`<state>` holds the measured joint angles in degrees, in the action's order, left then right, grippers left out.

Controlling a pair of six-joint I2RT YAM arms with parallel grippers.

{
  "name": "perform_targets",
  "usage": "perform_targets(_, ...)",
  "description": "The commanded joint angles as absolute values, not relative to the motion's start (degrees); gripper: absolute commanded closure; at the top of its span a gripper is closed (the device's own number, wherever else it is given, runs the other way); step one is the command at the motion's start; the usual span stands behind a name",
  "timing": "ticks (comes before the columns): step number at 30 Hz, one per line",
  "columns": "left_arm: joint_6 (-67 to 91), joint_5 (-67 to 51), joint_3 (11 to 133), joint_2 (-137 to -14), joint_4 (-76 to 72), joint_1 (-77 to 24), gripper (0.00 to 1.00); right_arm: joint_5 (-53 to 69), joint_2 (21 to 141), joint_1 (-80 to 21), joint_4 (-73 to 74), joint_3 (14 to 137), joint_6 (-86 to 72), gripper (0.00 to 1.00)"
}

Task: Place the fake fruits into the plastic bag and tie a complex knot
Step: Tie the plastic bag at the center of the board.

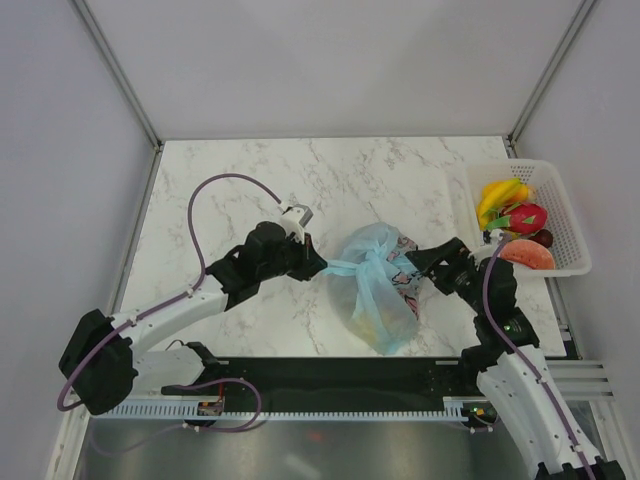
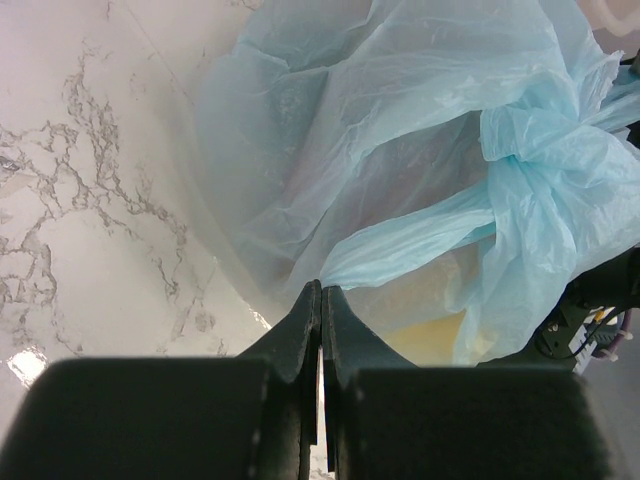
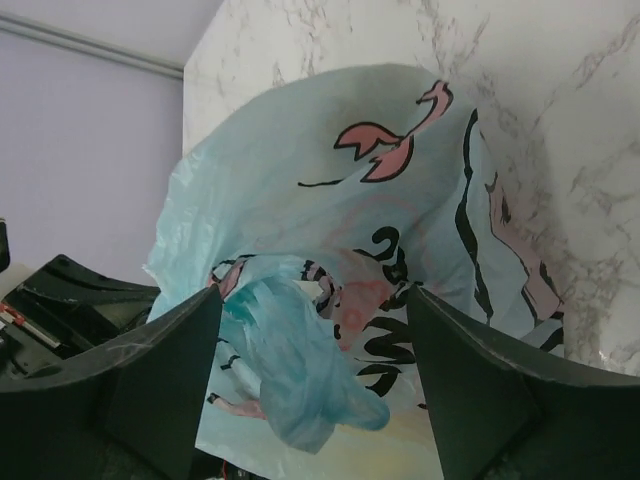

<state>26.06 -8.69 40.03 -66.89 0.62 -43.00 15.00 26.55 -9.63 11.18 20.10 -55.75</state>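
Closed tight, the left gripper's point(image 2: 320, 292) jaws are pinching a stretched strip of the plastic bag point(image 1: 381, 285), which is lying at the middle of the desk point(image 1: 250, 170), nearer its front edge. The right gripper point(image 3: 314, 305) is standing with its jaws spread wide on either side of a twisted handle of the bag, gripping nothing. Something yellowish is showing through the bag's thin film at its near end. A white mesh basket point(image 1: 570, 215) is sitting at the desk's right edge, holding bananas point(image 1: 500, 196), a dragon fruit point(image 1: 527, 217), a dark ball point(image 1: 543, 238) and an orange-red slice point(image 1: 528, 256).
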Motion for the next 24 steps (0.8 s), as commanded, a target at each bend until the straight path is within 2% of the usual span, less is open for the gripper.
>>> perform_targets(1,27.6,-8.44,42.71,-67.41,-1.76,-43.24,0.98,10.38,28.91,-13.7,11.41,21.96,-56.69,0.19)
perform_targets(4,27.25,-8.26,42.98,-67.5,-1.58,-43.33,0.98,9.49,29.27,-13.89,12.65,22.94,-55.02,0.38)
perform_targets(5,27.16,-8.09,42.89,-67.5,-1.58,-43.24,0.98,9.32,29.27,-13.89,12.57,22.94,-54.76,0.54)
perform_targets(7,26.98,-7.91,42.89,-67.41,-1.32,-43.24,0.98,8.79,29.44,-13.8,12.04,22.76,-54.05,0.72)
perform_targets(8,26.9,-7.74,42.89,-67.41,-1.32,-43.24,0.98,8.53,29.53,-13.89,11.78,22.85,-53.7,0.88)
perform_targets(10,26.63,-7.56,42.89,-67.41,-1.23,-43.24,0.98,6.52,29.97,-13.89,11.43,23.46,-51.51,0.97)
perform_targets(11,26.28,-7.3,43.15,-67.5,-1.14,-43.24,0.98,5.55,30.32,-13.8,11.51,23.99,-50.29,1.0)
perform_targets(17,22.33,-0.8,46.66,-68.55,5.09,-42.1,0.98,2.37,37.87,-13.89,8.71,29.7,-42.37,1.0)
perform_targets(24,18.64,-5.7,54.83,-69.35,11.16,-29.38,0.98,2.11,46.93,-14.5,3.7,36.73,-40.34,1.0)
